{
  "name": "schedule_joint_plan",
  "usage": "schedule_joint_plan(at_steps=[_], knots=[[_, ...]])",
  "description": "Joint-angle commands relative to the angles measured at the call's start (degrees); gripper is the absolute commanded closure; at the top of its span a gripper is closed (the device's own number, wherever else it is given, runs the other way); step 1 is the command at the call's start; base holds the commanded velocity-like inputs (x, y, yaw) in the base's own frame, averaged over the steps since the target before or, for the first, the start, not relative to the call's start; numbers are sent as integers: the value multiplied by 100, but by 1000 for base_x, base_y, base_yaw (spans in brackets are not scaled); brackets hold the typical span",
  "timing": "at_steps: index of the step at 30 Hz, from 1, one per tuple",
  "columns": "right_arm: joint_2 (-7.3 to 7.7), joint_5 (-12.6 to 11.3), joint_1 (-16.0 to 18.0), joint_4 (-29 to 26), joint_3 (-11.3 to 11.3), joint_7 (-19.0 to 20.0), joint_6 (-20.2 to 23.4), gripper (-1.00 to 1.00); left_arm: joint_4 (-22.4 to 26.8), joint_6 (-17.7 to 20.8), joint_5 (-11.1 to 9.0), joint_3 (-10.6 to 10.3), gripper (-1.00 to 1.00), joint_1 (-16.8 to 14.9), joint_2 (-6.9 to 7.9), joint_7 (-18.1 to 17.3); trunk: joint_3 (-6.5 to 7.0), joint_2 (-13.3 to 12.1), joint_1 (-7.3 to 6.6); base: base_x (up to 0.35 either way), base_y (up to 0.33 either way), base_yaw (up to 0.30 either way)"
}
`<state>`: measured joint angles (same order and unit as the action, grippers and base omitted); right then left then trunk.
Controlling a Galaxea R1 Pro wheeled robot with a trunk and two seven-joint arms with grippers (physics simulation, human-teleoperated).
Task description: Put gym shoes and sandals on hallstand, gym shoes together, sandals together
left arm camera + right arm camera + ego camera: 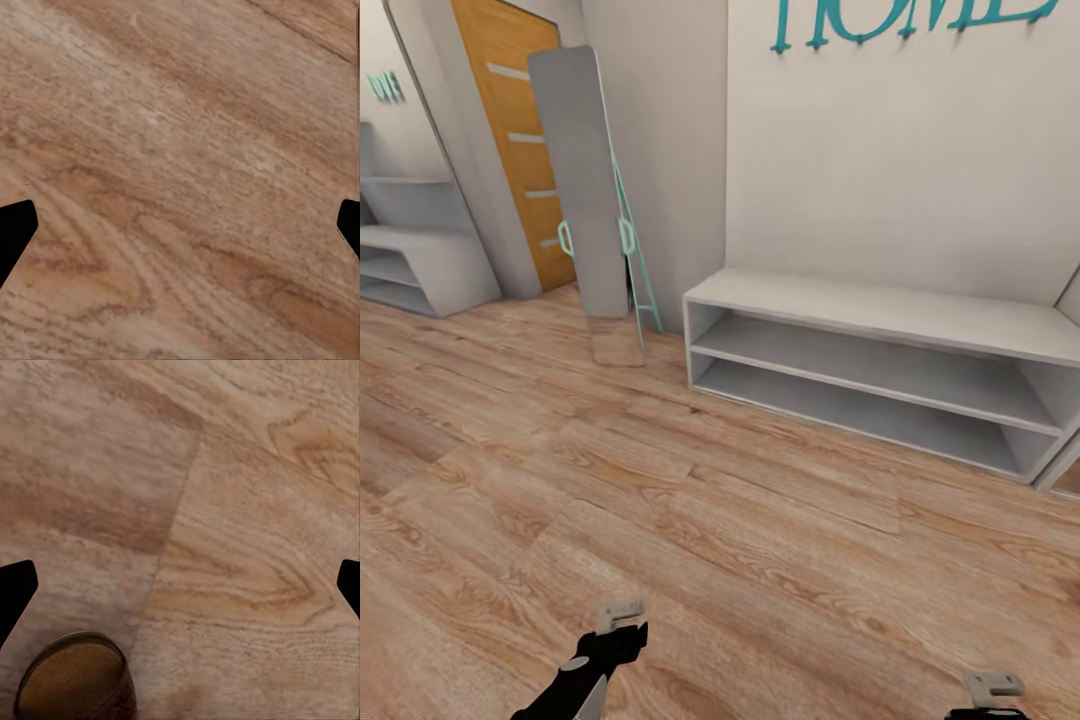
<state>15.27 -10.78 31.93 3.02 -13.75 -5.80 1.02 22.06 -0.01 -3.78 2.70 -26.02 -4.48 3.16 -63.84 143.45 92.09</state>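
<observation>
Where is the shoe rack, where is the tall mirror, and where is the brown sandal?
shoe rack [880,312]: head view, on its flat top.
mirror [582,180]: head view, on its grey face.
sandal [71,681]: right wrist view, on its tan insole.

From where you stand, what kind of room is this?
Most likely a home entrance corridor: a low open shoe rack against the wall, a wooden door beside a leaning mirror, teal HOME lettering above, and plank floor throughout.
</observation>
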Motion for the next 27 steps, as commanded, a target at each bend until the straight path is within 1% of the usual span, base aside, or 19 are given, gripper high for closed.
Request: schedule_joint_plan(at_steps=[1, 3, 4, 7, 8, 10, 11, 14, 15, 18, 27], knots=[[2, 0, 0, 0, -1, 5, 4, -100, 3, 0, 0, 0, -100, 0, 0, 0, -23, 2, 2, 0, 0, 0], [97, -45, -1, 0, -3, 180, 133, -100, 219, 2, 0, -2, -100, 0, 0, 3, -67, 4, 8, 0, 0, 0], [97, -45, -1, 0, -3, 180, 133, -100, 219, 2, 0, -2, -100, 0, 0, 3, -90, 6, 10, 0, 0, 0], [175, -85, -2, 3, -11, 363, 250, -100, 627, 8, 0, -4, -100, 0, 0, 6, -156, 10, 18, 0, 0, 0], [175, -85, -2, 3, -11, 363, 250, -100, 627, 8, 0, -4, -100, 0, 0, 6, -178, 11, 20, 0, 0, 0], [191, -100, -2, 4, -19, 474, 294, -100, 949, 17, 0, 0, -100, 0, 0, 5, -222, 14, 26, 0, 0, 0], [191, -100, -2, 4, -19, 474, 294, -100, 949, 17, 0, 0, -100, 0, 0, 5, -245, 15, 28, 0, 0, 0], [183, -111, -9, 5, -22, 642, 333, -100, 1435, 31, 0, 10, -100, 0, 0, 1, -311, 19, 36, 0, 0, 0], [183, -111, -9, 5, -22, 642, 333, -100, 1435, 31, 0, 10, -100, 0, 0, 1, -333, 20, 39, 0, 0, 0], [176, -119, -78, 5, -22, 740, 350, -100, 1767, 42, 4, 15, -100, 0, 0, -4, -333, 20, 39, 0, 0, 0], [171, -124, -184, 6, -23, 813, 364, -100, 2050, 48, 8, 21, -100, 0, 6, -7, -333, 20, 39, 0, 0, 0]])
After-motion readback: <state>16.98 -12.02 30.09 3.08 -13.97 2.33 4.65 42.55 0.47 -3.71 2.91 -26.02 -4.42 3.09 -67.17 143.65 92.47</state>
